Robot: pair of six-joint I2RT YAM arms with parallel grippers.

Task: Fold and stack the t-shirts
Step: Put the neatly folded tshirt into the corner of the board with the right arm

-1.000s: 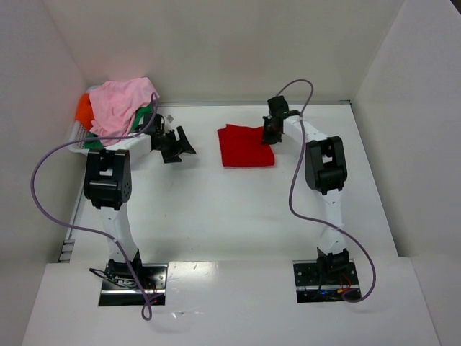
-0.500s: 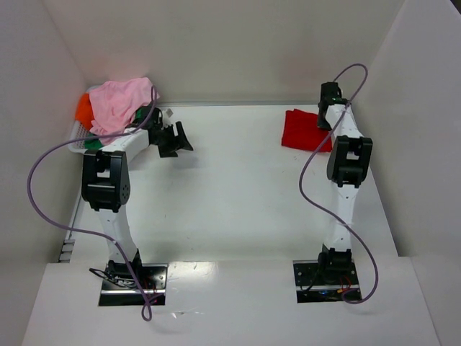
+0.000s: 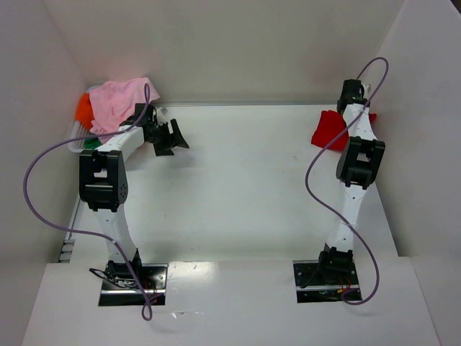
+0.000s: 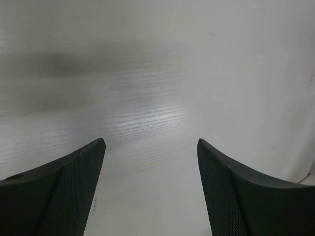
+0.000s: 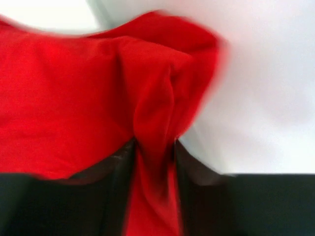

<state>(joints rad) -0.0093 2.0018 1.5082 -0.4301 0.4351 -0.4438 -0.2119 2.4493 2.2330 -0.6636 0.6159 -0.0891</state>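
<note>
The bright red t-shirt (image 3: 326,130) lies by the right wall at the far right of the table. My right gripper (image 3: 348,109) is opening around a fold of it. In the right wrist view a strip of the red t-shirt (image 5: 74,98) runs between the two fingers of my right gripper (image 5: 153,147); the picture is blurred. The pink t-shirt (image 3: 119,101) tops a pile at the far left, with the orange one (image 3: 83,108) and a bit of green one (image 3: 91,143) under it. My left gripper (image 3: 171,137) stands open just right of that pile, with only bare table between its fingers (image 4: 74,191).
The pile lies in a white basket (image 3: 78,138) in the far left corner. White walls close the table at the left, back and right. A purple cable loops from each arm. The white table (image 4: 157,73) fills the left wrist view.
My right gripper has carried the red t-shirt from the middle back of the table to the far right by the wall, where it now lies. The left arm has shifted slightly.
</note>
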